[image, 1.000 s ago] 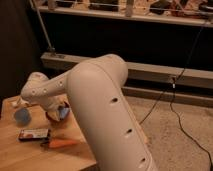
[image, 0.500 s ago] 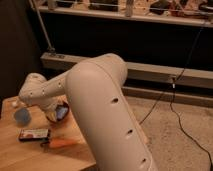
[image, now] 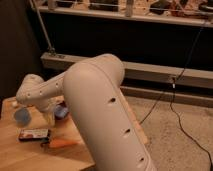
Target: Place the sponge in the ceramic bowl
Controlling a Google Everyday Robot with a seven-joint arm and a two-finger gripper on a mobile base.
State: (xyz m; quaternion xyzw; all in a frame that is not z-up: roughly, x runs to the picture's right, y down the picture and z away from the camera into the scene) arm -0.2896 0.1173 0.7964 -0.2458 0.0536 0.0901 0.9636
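Observation:
My white arm [image: 100, 110] fills the middle of the camera view and reaches left over a wooden table [image: 20, 157]. The gripper [image: 50, 117] hangs below the wrist at the table's far side, partly hidden by the forearm. Just to its right lies the small ceramic bowl, blue-grey inside, close against the gripper. Whether the gripper touches the bowl is unclear.
A round pale blue cup-like object [image: 22, 116] stands left of the gripper. A dark flat packet [image: 34, 134] and an orange carrot-like item [image: 62, 143] lie nearer the front. The table ends at the right, beside speckled floor with a black cable [image: 175, 115].
The wrist end of the arm has shifted very slightly left and down. The objects on the table have not moved.

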